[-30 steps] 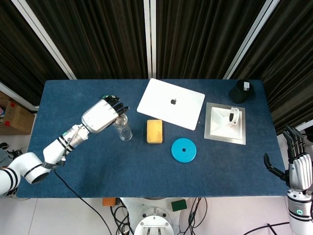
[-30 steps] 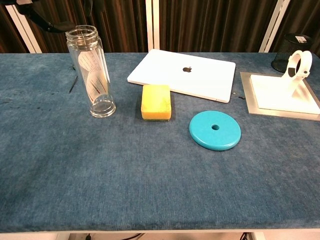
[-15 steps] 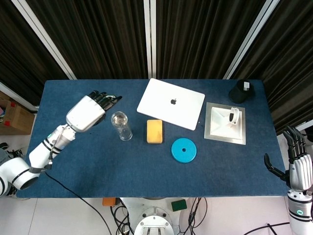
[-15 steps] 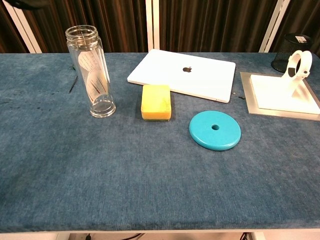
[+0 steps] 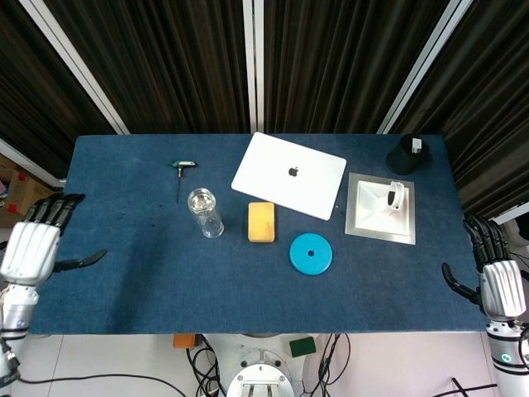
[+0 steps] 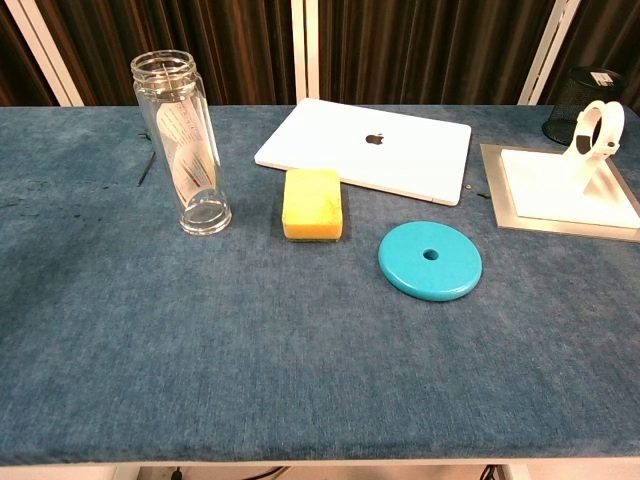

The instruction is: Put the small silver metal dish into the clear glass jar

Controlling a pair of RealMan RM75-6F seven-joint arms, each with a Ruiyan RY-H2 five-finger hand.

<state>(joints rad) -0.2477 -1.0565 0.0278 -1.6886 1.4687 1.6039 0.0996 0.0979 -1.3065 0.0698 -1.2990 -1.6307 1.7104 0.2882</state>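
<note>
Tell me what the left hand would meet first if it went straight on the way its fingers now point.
Probably nothing: the left hand sits off the table's left edge, fingers pointing up-frame alongside it toward the cardboard box on the floor. Depth is unclear.

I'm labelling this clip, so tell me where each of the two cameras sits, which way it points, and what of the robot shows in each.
Head view: high above the near edge, looking down on the whole blue cloth table; the left hand and right hand show at the table's sides, both holding nothing.
Chest view: low at the front edge, facing across the table toward the dark curtains; no part of the robot shows.
Shared: the clear glass jar with the silver metal dish inside, yellow sponge block, round teal disc, white closed laptop.
</note>
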